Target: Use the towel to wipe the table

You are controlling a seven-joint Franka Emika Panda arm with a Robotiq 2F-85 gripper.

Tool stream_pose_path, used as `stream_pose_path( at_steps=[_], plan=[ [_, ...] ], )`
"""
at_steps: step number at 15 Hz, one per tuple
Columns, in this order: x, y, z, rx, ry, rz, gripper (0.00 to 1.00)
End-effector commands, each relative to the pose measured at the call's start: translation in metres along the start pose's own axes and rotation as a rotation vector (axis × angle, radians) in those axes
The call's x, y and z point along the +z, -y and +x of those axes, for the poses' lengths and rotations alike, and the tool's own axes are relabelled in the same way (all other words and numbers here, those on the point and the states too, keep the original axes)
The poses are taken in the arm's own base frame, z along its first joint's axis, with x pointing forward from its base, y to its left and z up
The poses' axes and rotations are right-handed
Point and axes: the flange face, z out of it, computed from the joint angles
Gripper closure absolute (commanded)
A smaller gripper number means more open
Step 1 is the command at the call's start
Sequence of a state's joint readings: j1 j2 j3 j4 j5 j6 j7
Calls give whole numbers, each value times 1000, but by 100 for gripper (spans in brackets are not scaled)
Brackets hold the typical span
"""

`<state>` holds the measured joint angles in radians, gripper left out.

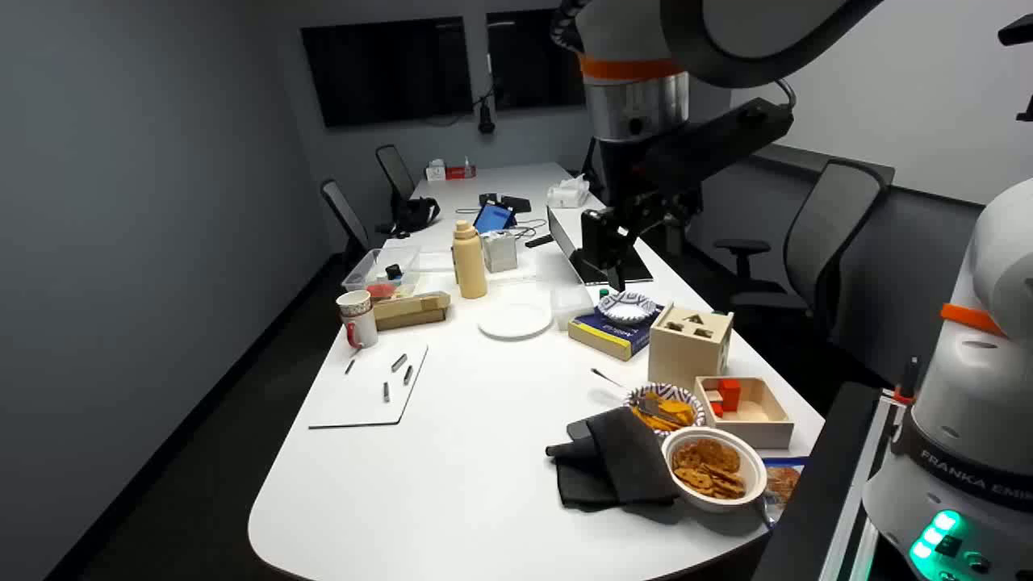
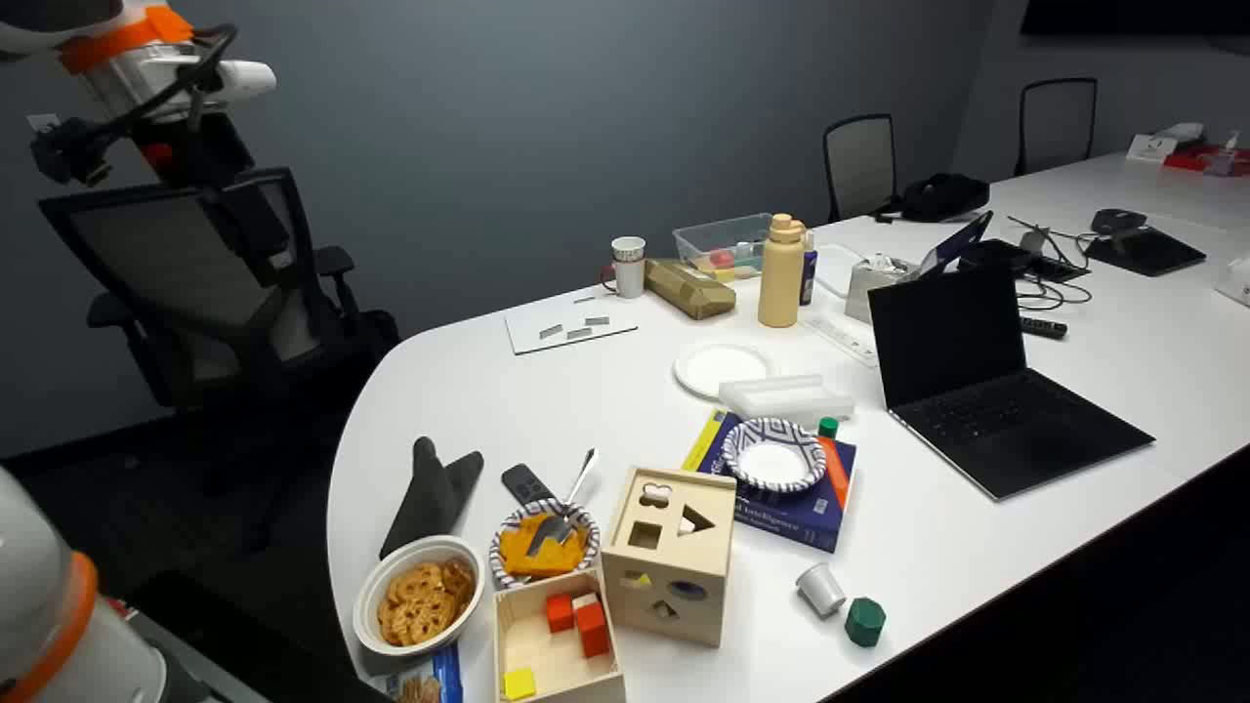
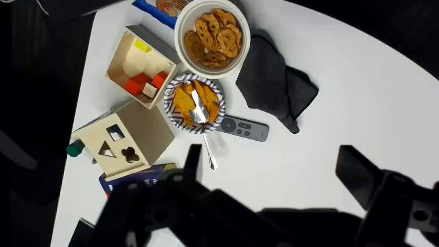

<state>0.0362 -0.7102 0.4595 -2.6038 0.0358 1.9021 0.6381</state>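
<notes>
Seen from my wrist, my empty claw (image 3: 270,161) gapes wide above the tabletop (image 3: 363,113), the towel (image 3: 265,75) right of the bowl (image 3: 181,44).

In an exterior view: open table (image 1: 420,492) left of towel (image 1: 621,456); bowl (image 1: 751,465) crowds right; cube (image 1: 687,349) stands far right, bottle (image 1: 470,264) farther.

White table (image 1: 468,476), on it black towel (image 3: 269,80), remote (image 3: 245,130), laptop (image 2: 986,398)
</notes>
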Motion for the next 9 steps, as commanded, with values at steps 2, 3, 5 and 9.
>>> stream_pose_path(
  at_steps=[2,3,5,9],
  plan=[
    [0,0,0,0,0,-1,0],
    [0,0,0,0,0,-1,0],
    [4,-1,5,-15,14,-2,0],
    [40,-6,23,-129,85,6,0]
  ],
)
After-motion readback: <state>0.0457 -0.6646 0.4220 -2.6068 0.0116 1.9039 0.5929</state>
